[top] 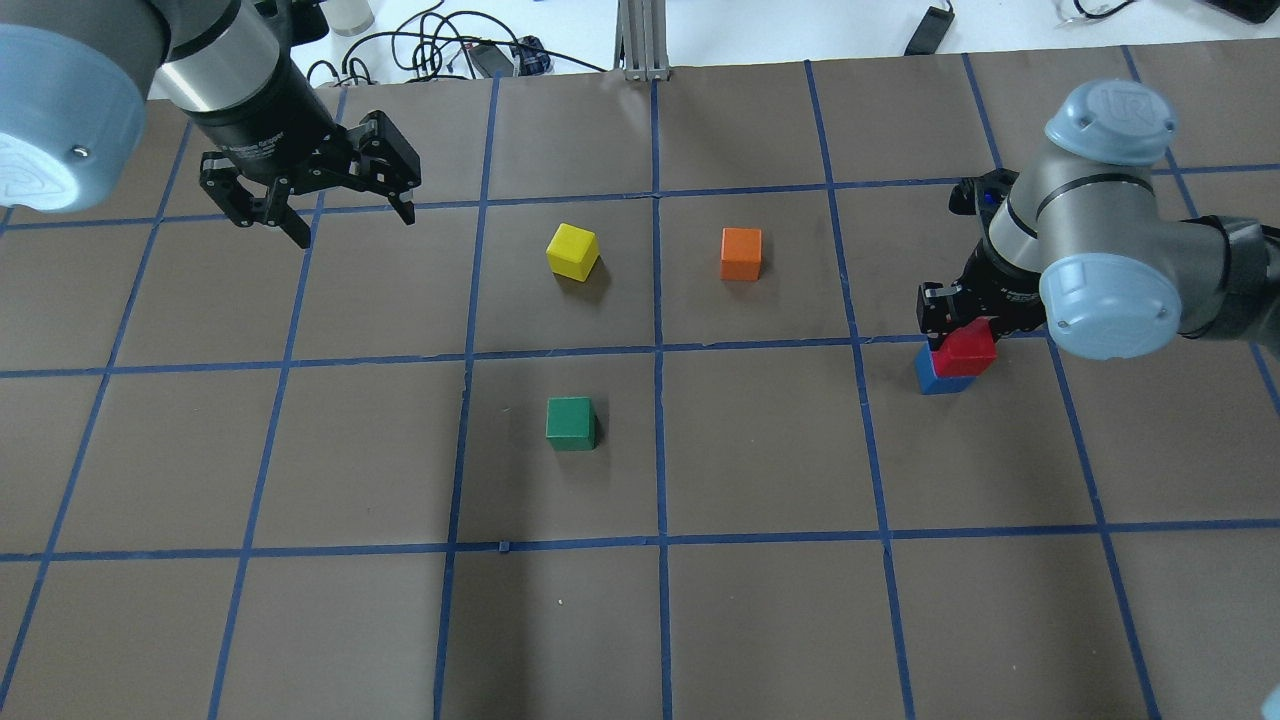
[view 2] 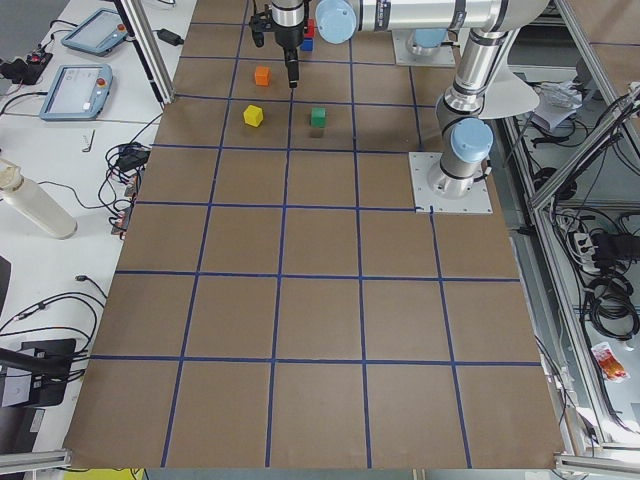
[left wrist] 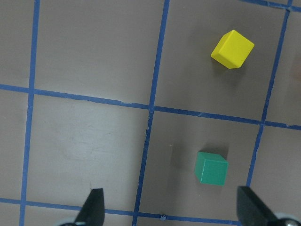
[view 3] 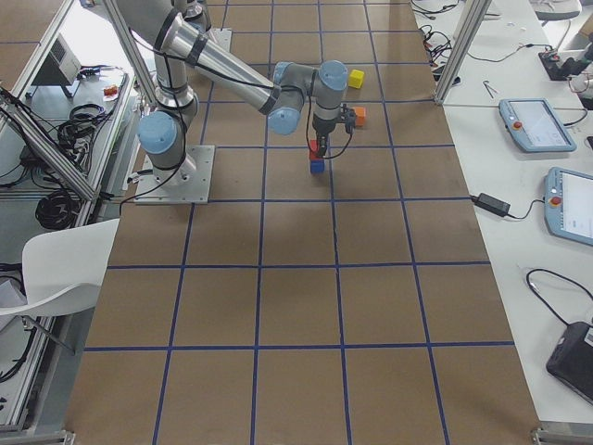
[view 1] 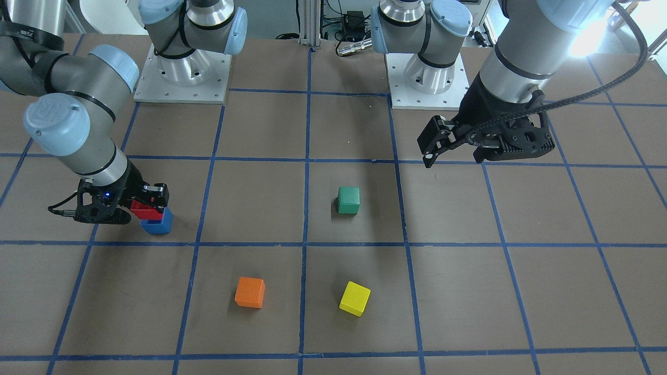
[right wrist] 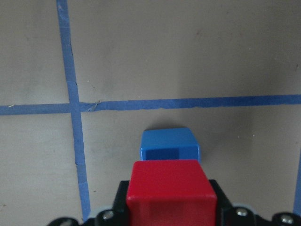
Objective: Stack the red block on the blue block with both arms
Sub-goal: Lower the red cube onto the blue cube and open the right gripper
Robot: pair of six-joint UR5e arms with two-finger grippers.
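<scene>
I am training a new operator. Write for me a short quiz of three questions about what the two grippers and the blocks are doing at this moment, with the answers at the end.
1. True or false: the left gripper has its jaws open and holds nothing.
2. Which colour is the block between the jaws of the right gripper? A orange, B red, C yellow.
3. Fill in the missing word: the held block is above the ____ block.

Key
1. True.
2. B: it is the red block.
3. Blue: the blue block sits beneath it on the table.
</scene>
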